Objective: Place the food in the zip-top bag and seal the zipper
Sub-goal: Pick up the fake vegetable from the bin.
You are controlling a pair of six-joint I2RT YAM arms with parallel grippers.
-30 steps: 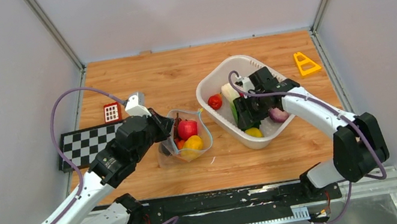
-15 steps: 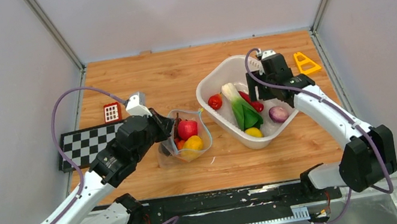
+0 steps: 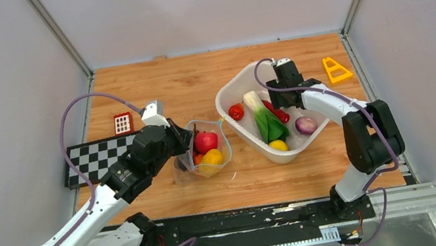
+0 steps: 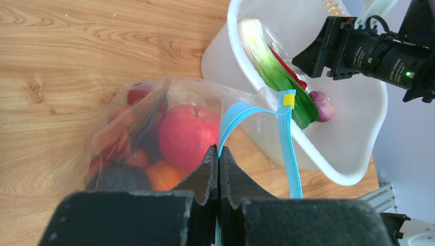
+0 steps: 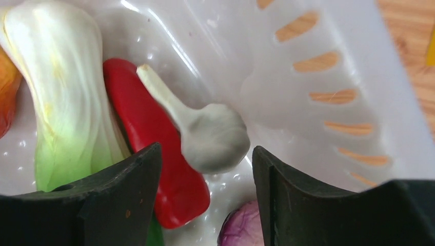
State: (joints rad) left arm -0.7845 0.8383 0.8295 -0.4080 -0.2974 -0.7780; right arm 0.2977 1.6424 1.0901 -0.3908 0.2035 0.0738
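The clear zip-top bag point(image 3: 191, 167) stands open on the table with a red apple point(image 3: 206, 142) and a yellow lemon point(image 3: 212, 157) inside. In the left wrist view the bag point(image 4: 128, 97) also holds grapes point(image 4: 115, 148), a tangerine point(image 4: 164, 177) and a dark purple piece point(image 4: 118, 179). My left gripper point(image 4: 219, 154) is shut on the teal zipper point(image 4: 287, 143) at the bag's rim. My right gripper point(image 5: 205, 151) is open and empty, low inside the white basket point(image 3: 230, 91), above a white garlic-like piece point(image 5: 213, 136).
The basket holds a green-white leek point(image 3: 265, 118), a red pepper point(image 3: 279, 114), a tomato point(image 3: 236, 112), a purple onion point(image 3: 305, 125) and a yellow piece point(image 3: 279, 145). A checkered mat point(image 3: 97, 158), a red keypad toy point(image 3: 123, 123) and a yellow triangle point(image 3: 335, 70) lie on the table.
My right gripper has moved from over the basket's middle to its far right side, uncovering the leek and pepper. The left gripper and bag have stayed put.
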